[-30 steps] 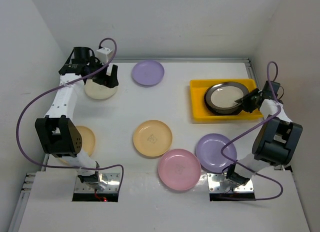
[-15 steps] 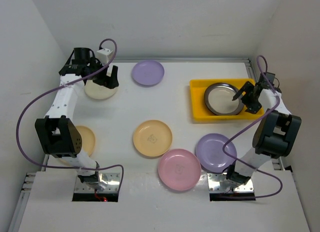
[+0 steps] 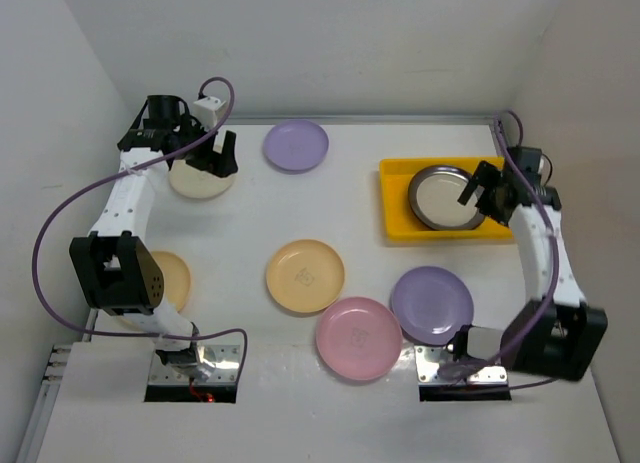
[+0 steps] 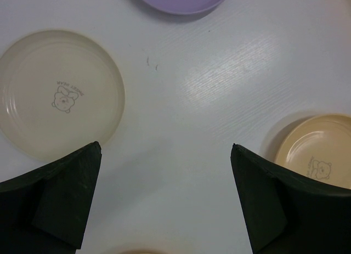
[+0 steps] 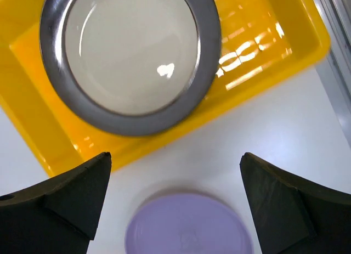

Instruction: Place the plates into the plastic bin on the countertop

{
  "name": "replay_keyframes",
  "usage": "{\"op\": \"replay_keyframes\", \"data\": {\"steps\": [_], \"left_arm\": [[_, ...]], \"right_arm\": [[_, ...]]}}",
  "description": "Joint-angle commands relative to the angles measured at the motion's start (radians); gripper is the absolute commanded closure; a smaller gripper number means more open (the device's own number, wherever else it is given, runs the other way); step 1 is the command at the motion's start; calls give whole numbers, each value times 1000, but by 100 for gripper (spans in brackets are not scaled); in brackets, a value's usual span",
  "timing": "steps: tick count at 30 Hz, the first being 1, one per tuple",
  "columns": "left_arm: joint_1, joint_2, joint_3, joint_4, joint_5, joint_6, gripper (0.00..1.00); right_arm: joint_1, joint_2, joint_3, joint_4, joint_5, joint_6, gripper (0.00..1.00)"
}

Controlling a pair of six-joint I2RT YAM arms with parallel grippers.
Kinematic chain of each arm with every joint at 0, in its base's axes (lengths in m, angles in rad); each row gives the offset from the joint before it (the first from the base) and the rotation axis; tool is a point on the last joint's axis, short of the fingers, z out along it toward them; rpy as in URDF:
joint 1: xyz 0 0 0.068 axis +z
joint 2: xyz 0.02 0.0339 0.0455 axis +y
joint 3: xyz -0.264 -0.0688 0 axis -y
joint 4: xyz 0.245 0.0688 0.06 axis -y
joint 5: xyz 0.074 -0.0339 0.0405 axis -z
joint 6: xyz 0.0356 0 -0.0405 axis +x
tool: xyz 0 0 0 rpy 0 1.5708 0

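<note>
The yellow plastic bin sits on the white countertop at about 2 o'clock from the table's middle in the top view. One grey-rimmed plate with a beige centre lies flat inside it, filling the bin's left and middle part. The right gripper hangs above that plate's 3 o'clock rim with its fingers spread apart and nothing between them. The right wrist view shows the same: the right gripper is wide open, with the grey-rimmed plate and the plastic bin below it. A lilac plate lies on the countertop just outside the bin's wall. The other plates are out on the countertop (six are countable from above). A far lilac plate is at 12 o'clock and a cream plate at 10 o'clock. A pale orange plate is near the middle and a second orange plate at 8 o'clock is half hidden by the left arm. A pink plate is at 6 o'clock, touching or overlapping the near lilac plate at 5 o'clock. The left gripper hovers over the cream plate's far edge. In the left wrist view the left gripper is parted and empty, with the cream plate under its left finger.
</note>
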Motion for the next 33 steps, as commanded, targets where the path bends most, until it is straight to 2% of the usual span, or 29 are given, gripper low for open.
{"op": "replay_keyframes", "data": {"steps": [1, 3, 6, 10, 13, 20, 24, 25, 27, 28, 32, 33], "left_arm": [[-1, -47, -8, 18, 34, 10, 0], [-1, -38, -8, 18, 43, 10, 0], [-1, -38, -8, 18, 73, 19, 0], [-1, -38, -8, 18, 96, 20, 0], [-1, -49, -18, 18, 116, 20, 0], [-1, -78, -38, 18, 125, 20, 0], [-1, -89, -47, 18, 125, 20, 0], [-1, -89, -47, 9, 125, 20, 0], [-1, -89, -47, 9, 125, 20, 0], [-1, -89, -56, 9, 125, 20, 0], [-1, -89, -56, 9, 125, 20, 0], [-1, -89, -65, 9, 125, 20, 0]], "right_arm": [[-11, -146, -168, -128, 9, 79, 2], [-9, -191, -295, -131, -28, 99, 5], [-4, -205, -399, -125, -14, 130, 12], [2, -168, -469, -50, -6, 112, 21], [2, -118, -481, -13, 61, 102, 21], [5, 9, -478, 49, 90, 75, 19], [16, 63, -471, 49, 32, 64, 48], [28, 54, -475, 46, 20, 67, 62], [58, 2, -492, 43, 4, 75, 73], [71, -15, -494, 35, 1, 81, 83], [132, -128, -507, 0, -11, 99, 100], [155, -142, -511, -18, -22, 104, 100]]}}
